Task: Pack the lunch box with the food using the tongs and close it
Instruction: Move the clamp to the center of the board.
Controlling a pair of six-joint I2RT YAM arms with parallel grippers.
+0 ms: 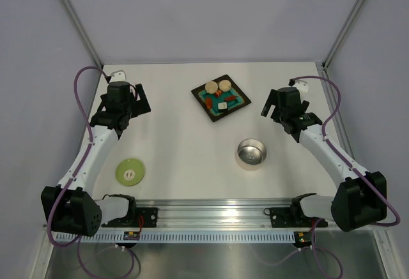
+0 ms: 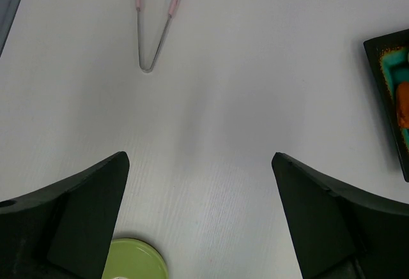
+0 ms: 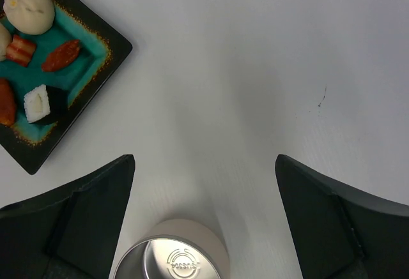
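**Pink tongs waiting, both arms empty-handed**

Pink-sleeved tongs [image 2: 153, 30] lay flat on the counter [image 2: 255, 100] just ahead of the left fingers [image 2: 83, 209], their bent steel end nearest. Those fingers stood wide apart, holding and touching nothing, with the green lid [image 2: 131, 260] below them. The right fingers [image 3: 83, 215] were just as wide and empty, hovering over bare table beyond the open steel lunch box [image 3: 171, 260]. The food [image 3: 28, 9] sat on the teal tray [image 3: 118, 43] close by. To my eye, fetching the tongs came first. Better to come down squarely across the pink arms, not the wire bend, and close gently.
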